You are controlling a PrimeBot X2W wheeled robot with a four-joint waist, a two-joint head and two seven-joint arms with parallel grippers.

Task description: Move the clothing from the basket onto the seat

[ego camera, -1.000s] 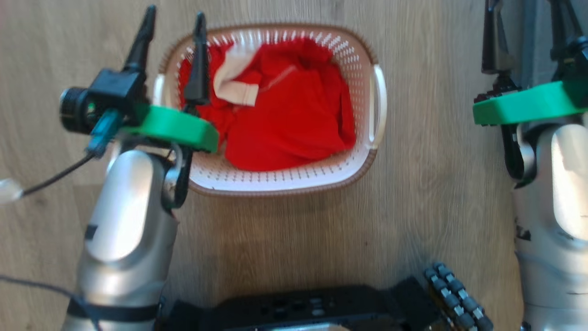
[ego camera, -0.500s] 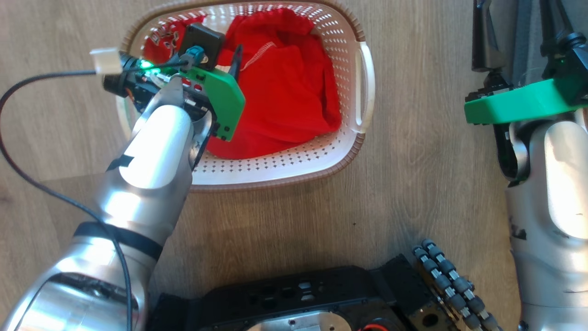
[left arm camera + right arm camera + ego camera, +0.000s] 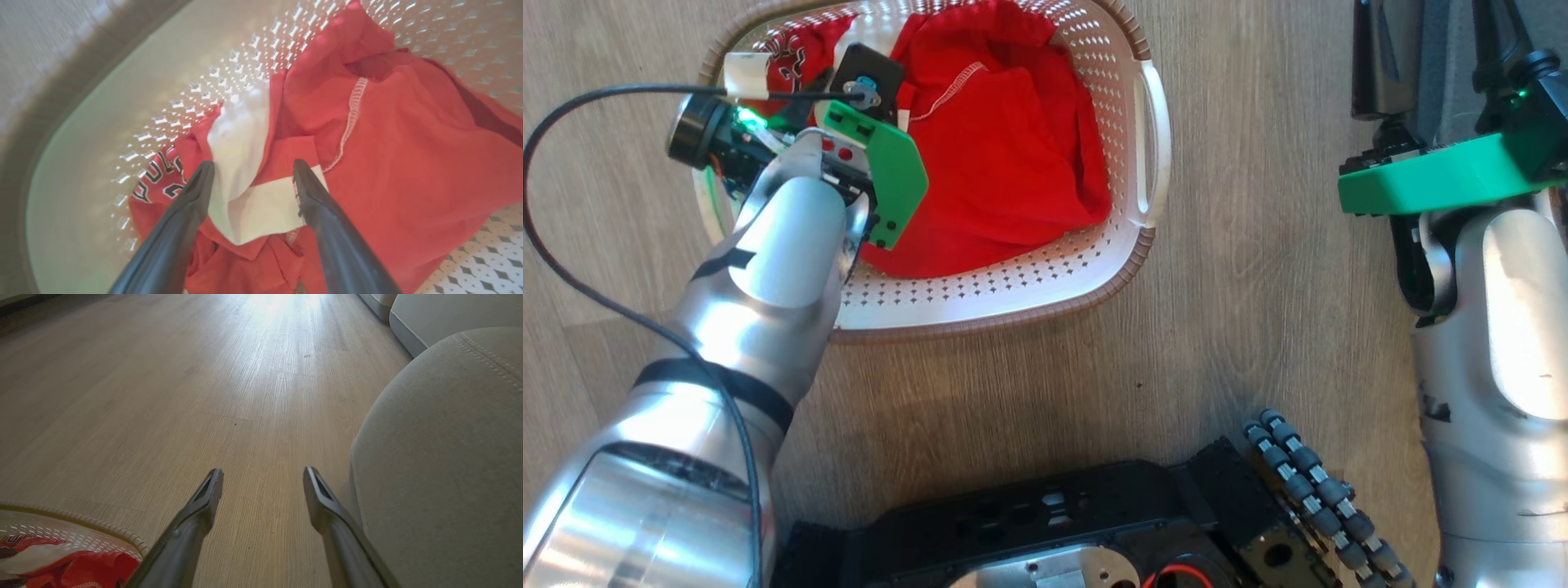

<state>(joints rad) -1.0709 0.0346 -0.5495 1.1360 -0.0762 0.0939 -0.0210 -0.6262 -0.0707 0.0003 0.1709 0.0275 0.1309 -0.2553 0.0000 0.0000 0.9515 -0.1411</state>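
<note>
Left claw released, tips spread either side of the white trim on the clothing in the basket, whose wall lies close beyond. Right claw released above open floor, with the seat edge just beside it.

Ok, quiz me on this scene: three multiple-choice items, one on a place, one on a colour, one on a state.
1. The red clothing lies:
A) on a table
B) in the basket
C) on a shelf

2. The trim patch between the left gripper's fingers is:
A) white
B) blue
C) yellow

3. The right gripper is:
A) shut on a sock
B) open above the floor
C) shut on a cup

Answers:
1 B: in the head view the clothing lies inside the basket.
2 A: the left wrist view shows the trim patch plainly white against the red.
3 B: its fingers stand apart with nothing between them.
</note>
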